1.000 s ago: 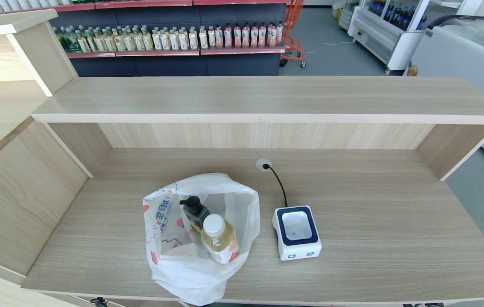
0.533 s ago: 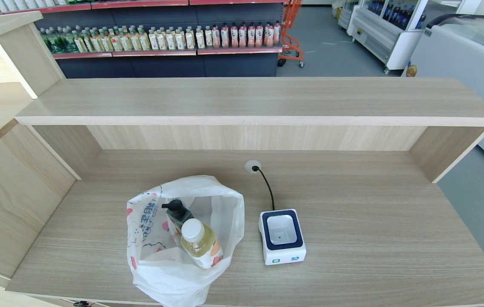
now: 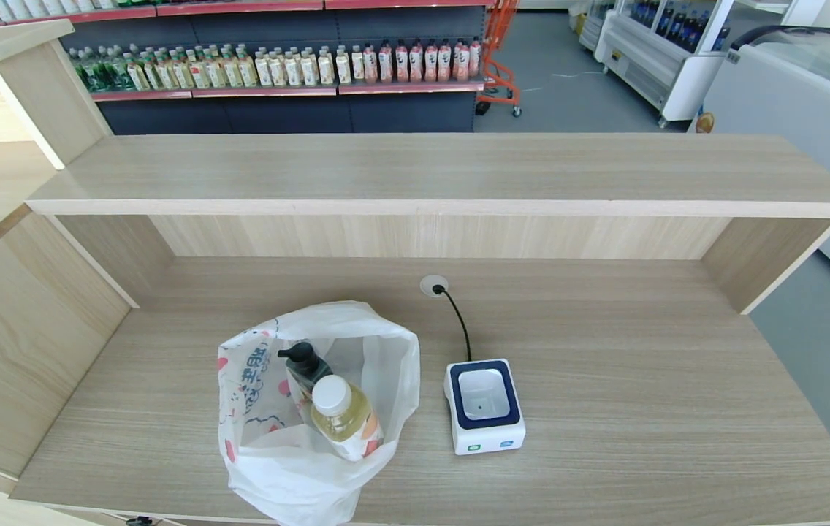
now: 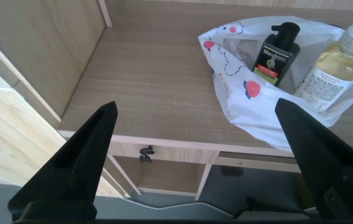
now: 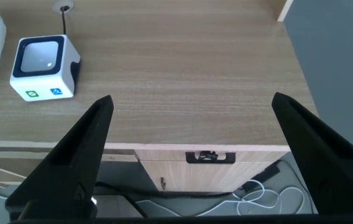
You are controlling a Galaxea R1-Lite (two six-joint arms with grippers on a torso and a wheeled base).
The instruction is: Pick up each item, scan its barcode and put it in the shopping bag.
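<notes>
A white plastic shopping bag (image 3: 280,460) stands open on the wooden counter, left of centre. Inside it stand a dark pump bottle (image 3: 304,364) and a bottle of yellow drink with a white cap (image 3: 344,415). The left wrist view shows the same bag (image 4: 245,102), pump bottle (image 4: 277,55) and drink bottle (image 4: 335,65). The white and blue barcode scanner (image 3: 484,406) sits just right of the bag, its cable running to a hole at the back. My left gripper (image 4: 196,104) is open in front of the counter's front edge, near the bag. My right gripper (image 5: 192,98) is open, off the front edge right of the scanner (image 5: 40,67).
A raised wooden ledge (image 3: 444,172) runs along the back of the counter, with side panels (image 3: 28,343) at left and right. The counter surface (image 3: 641,409) right of the scanner is bare wood. Store shelves and freezers stand beyond.
The head camera shifted between one second ago and half a second ago, sliding the whole picture left. Bag, bottles and scanner keep their places on the counter.
</notes>
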